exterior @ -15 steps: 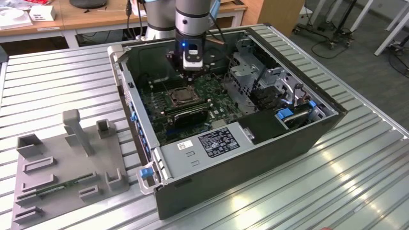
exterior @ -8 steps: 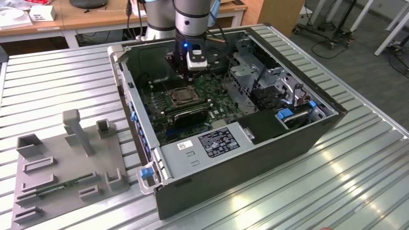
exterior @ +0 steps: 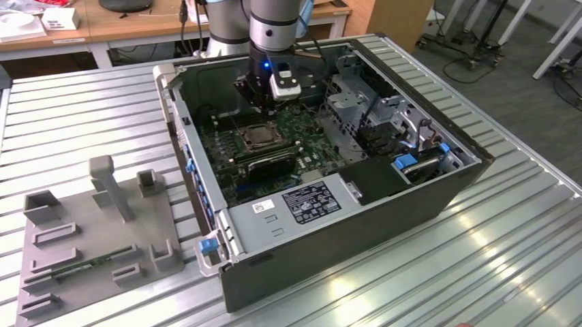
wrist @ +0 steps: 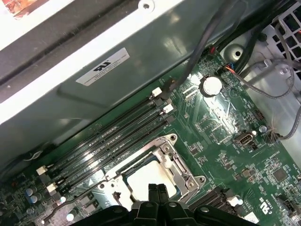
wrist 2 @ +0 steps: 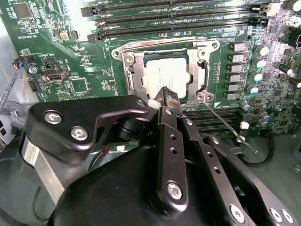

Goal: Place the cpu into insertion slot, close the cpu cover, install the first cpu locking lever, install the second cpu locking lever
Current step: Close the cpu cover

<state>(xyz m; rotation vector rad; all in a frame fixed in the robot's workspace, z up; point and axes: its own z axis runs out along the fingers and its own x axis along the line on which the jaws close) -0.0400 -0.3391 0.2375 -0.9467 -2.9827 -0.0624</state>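
The cpu (wrist 2: 162, 75) lies in the insertion slot (wrist 2: 211, 46) on the green motherboard, its pale face showing through the cut-out of the cpu cover (wrist 2: 133, 75), which lies flat over it. In the first wrist view the cpu (wrist: 143, 181) and the cpu cover (wrist: 181, 167) appear again. A thin wire locking lever (wrist 2: 228, 126) sticks out at an angle from one socket corner. My gripper (wrist 2: 169, 94) is shut with nothing held, its tips just above the socket's edge. In the exterior view my gripper (exterior: 261, 112) hangs inside the open computer case, over the socket (exterior: 260, 138).
Long black memory slots (wrist: 108, 141) flank the socket on both sides. The case walls (exterior: 328, 204), a metal drive cage (exterior: 355, 109) and loose cables (wrist: 277, 89) stand close around. A grey fixture tray (exterior: 91, 231) rests on the slatted table at the exterior view's left.
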